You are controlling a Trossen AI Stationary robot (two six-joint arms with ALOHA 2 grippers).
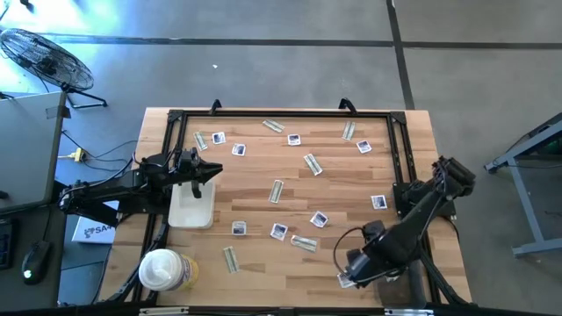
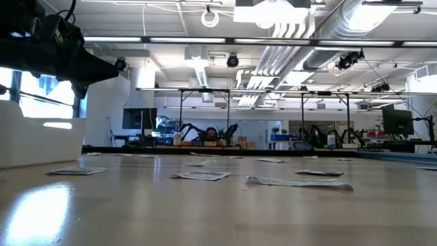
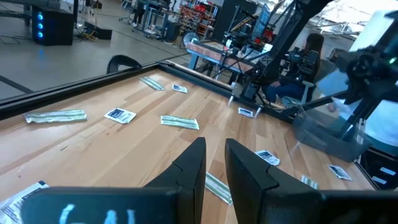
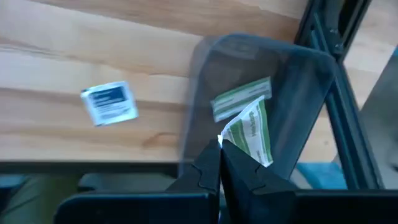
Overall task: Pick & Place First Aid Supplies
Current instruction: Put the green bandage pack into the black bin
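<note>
My right gripper (image 4: 219,163) is off the table's (image 1: 263,263) near right corner, fingers together and pinching a green strip (image 4: 250,132) over a grey bin (image 4: 311,81); another strip (image 4: 241,98) lies inside it. One white packet (image 4: 110,103) sits on the wood nearby. My left gripper (image 3: 214,163) hangs above the white tray (image 1: 191,209) at the left side, fingers slightly apart, holding nothing. Other packets (image 1: 319,219) and strips (image 1: 312,163) lie scattered across the table. A white-lidded tub (image 1: 162,269) stands at the near left corner.
</note>
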